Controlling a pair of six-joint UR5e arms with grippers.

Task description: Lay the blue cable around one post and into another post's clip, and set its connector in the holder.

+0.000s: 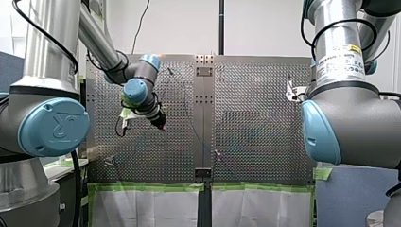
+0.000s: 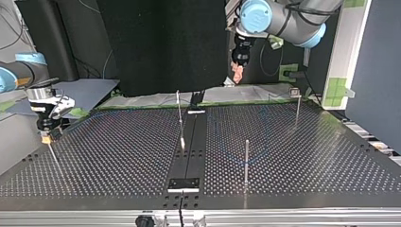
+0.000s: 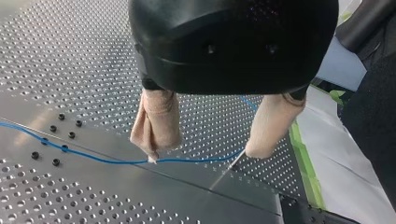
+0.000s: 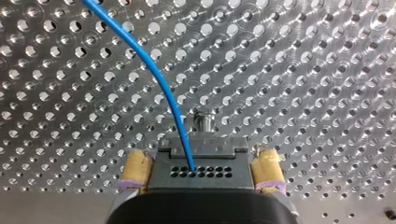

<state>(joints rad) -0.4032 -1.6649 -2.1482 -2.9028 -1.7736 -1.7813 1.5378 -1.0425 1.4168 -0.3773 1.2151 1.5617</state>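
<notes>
Entries run across the top view, left to right.

1. Right claw (image 2: 46,136): low at the tabletop (image 2: 118,156) edge, its yellow pads (image 4: 135,170) clamped on the connector (image 4: 196,165). A metal stud (image 4: 203,121) stands just ahead of it. I cannot tell whether that is the holder.
2. Cable (image 4: 159,79): blue. It leaves the connector's face, arcs away and lies slack on the tabletop. I cannot tell whether it touches any post.
3. Centre post (image 2: 178,111), near post (image 2: 246,161), and far post (image 2: 298,111) with a clip (image 2: 294,92) on top.
4. Left claw (image 3: 201,156): high over the tabletop, its beige pads (image 3: 156,123) wide apart and holding nothing. The cable crosses below, between them. A thin rod (image 3: 228,169) sits just beside one pad.

Step in hand, as I judge it: take the slack cable with my left claw so it can be routed round a post.

- Come straight down so the cable lies between the pads.
- Stay clear of the thin rod.
- Close lightly so the cable can slide.
- Hold my right claw steady so the connector is not tugged.
</notes>
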